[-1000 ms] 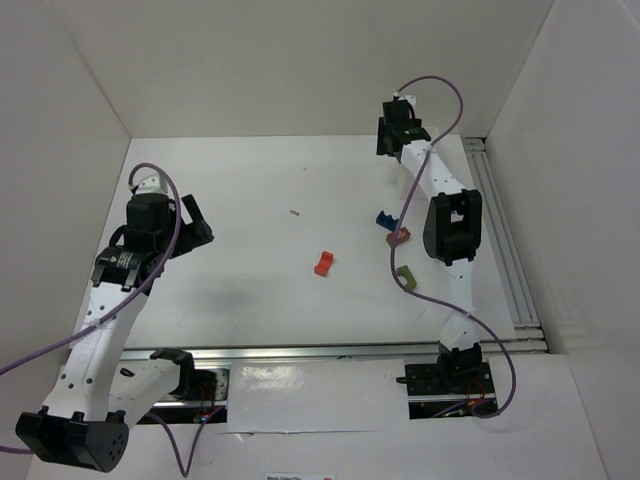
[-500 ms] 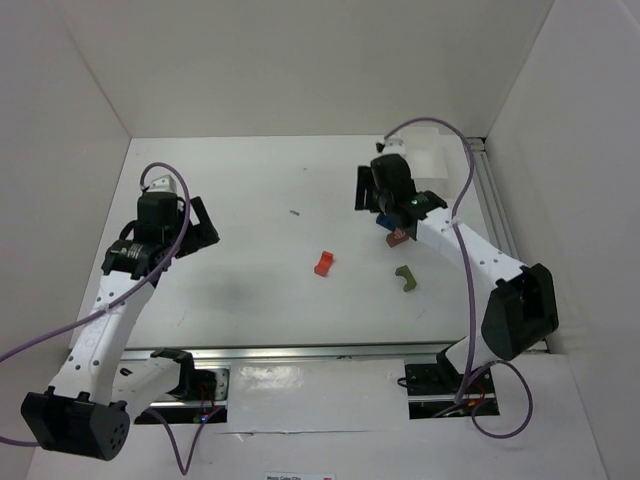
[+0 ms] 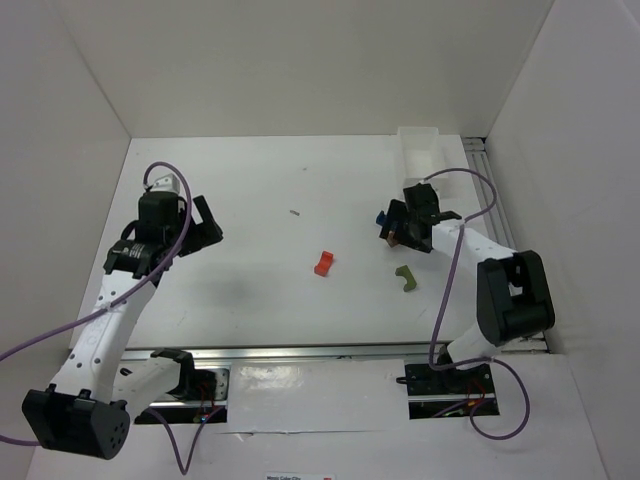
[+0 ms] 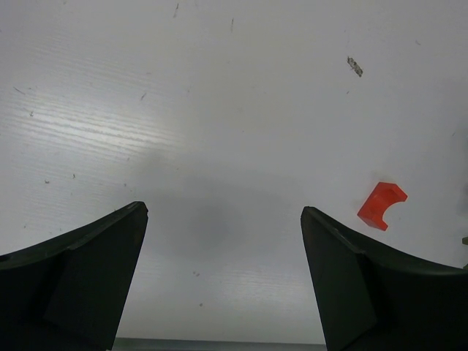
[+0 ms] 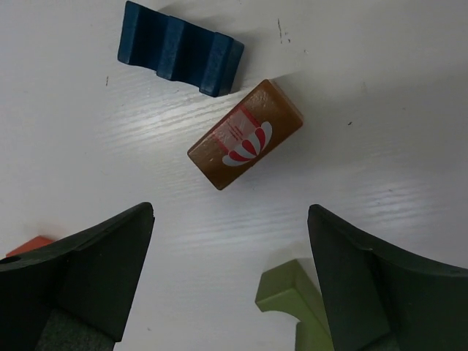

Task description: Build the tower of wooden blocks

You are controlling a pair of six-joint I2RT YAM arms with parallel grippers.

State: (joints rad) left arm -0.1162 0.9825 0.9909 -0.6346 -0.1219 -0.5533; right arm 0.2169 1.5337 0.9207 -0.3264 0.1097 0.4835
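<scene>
Wood blocks lie singly on the white table. The right gripper, wide open and empty, hovers over the brown block. The blue block lies just beside it and the green block is near. The left gripper, also open and empty, hangs well apart. The red notched block lies between both grippers.

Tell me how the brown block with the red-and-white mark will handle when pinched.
The brown block looks like solid wood, so probably rigid and light. It lies flat on a broad face with squared edges, so rolling or tipping seems unlikely. It sits diagonal to the open right gripper, so it may twist as the fingers close.
</scene>
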